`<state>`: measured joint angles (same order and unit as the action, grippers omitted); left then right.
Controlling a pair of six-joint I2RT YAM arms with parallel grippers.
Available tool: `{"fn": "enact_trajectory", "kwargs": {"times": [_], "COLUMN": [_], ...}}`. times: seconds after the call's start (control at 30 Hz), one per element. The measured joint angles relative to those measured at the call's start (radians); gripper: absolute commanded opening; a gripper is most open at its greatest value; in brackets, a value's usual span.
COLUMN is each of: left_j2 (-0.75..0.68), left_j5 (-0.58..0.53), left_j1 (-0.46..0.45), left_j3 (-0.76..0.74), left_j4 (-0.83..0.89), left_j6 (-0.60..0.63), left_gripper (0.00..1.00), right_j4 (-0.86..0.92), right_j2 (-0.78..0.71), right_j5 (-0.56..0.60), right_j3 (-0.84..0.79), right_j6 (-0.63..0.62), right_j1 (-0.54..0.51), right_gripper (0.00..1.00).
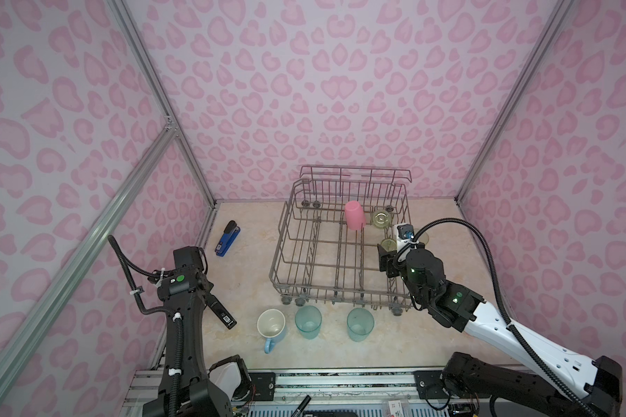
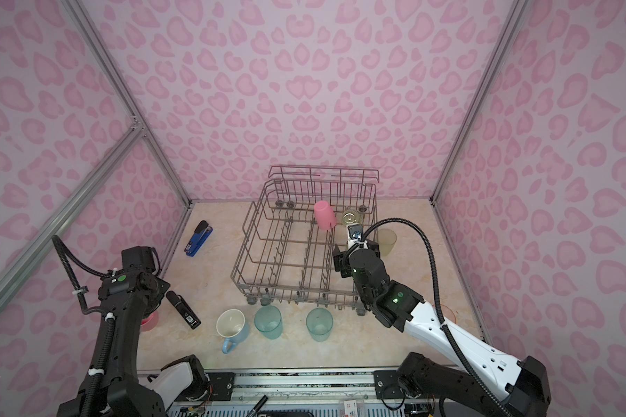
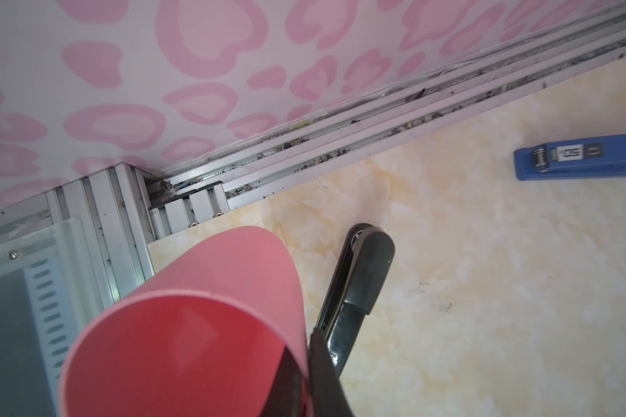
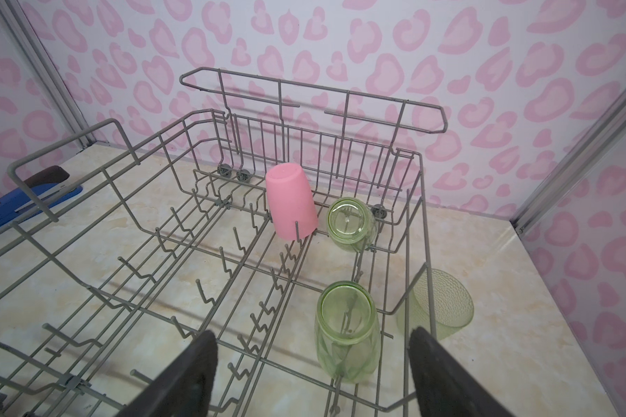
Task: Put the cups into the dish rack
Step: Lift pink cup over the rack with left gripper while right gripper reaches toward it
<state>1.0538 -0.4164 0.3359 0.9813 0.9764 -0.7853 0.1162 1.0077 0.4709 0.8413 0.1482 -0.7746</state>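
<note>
My left gripper [image 3: 304, 346] is shut on the wall of a salmon cup [image 3: 196, 325], one finger inside and one outside, low at the table's near left [image 2: 149, 319]. The grey wire dish rack [image 1: 279, 245] holds an upturned pink cup [image 1: 355, 215] and two upturned yellow-green cups [image 4: 351, 224] [image 4: 346, 332]. My right gripper [image 4: 313, 364] hangs open over the rack's right side, just in front of the nearer green cup. A light-blue mug [image 1: 271, 326] and two teal tumblers [image 1: 308, 322] [image 1: 360, 324] stand upright before the rack. A textured green cup [image 4: 438, 303] stands outside its right wall.
A blue stapler [image 1: 227, 238] lies by the left wall. A black elongated tool [image 1: 222, 311] lies on the table beside the left gripper. A red cup rim [image 2: 449, 312] shows behind the right arm. Aluminium rails edge the table.
</note>
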Motion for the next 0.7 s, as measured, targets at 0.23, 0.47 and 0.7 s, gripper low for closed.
{"fn": "enact_trajectory", "kwargs": {"times": [0.23,0.47,0.7], "left_j2": [0.004,0.057,0.097], "left_j5": [-0.079,-0.152,-0.175], "left_j1": [-0.177,-0.393,-0.568], "left_j3": [0.108,0.192,0.282], "left_j4": [0.053,0.07,0.055], "left_j6": [-0.048,-0.096,-0.083], "left_gripper": [0.03,0.03,0.03], "right_j4": [-0.019,-0.034,-0.054], "right_j2": [0.011,0.018,0.036], "right_j5": [-0.04,-0.061,-0.105], "right_j3": [-0.008,-0.011,-0.027], "right_j6": [0.026,0.051,0.133], "right_j1": [0.031,0.034,0.034], "right_gripper": [0.82,0.82,0.82]}}
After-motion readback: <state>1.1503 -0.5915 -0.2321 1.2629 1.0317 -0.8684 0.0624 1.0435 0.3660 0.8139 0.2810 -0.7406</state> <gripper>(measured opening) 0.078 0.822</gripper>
